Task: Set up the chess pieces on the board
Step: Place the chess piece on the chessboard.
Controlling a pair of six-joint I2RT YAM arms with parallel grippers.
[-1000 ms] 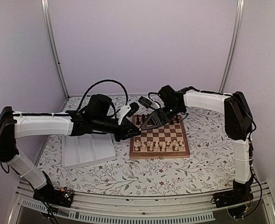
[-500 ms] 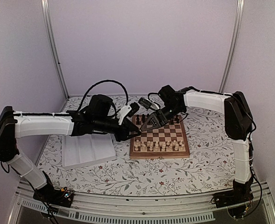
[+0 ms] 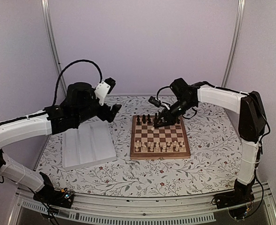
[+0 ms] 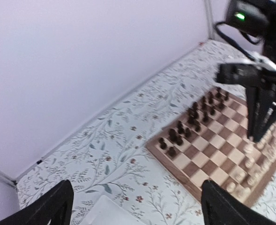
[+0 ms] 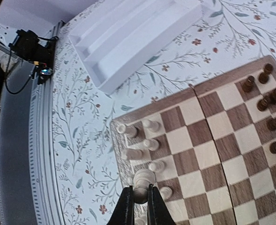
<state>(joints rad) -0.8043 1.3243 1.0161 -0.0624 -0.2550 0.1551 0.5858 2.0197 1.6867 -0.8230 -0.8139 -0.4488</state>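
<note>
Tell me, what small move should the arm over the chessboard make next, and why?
Probably lower the pale piece onto its square, then open. The right gripper is shut on it above the board, beside the other pale pieces; the left gripper hangs open, away from the board.

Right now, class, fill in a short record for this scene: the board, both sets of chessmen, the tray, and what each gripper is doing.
board: square checkered wood, flat on the floral table
pale chess pieces: along the near edge
dark chessmen: along the far edge
white tray: left of the board
right gripper: shut on a pale chess piece over the board
left gripper: open, empty, raised above the table away from the board
</note>
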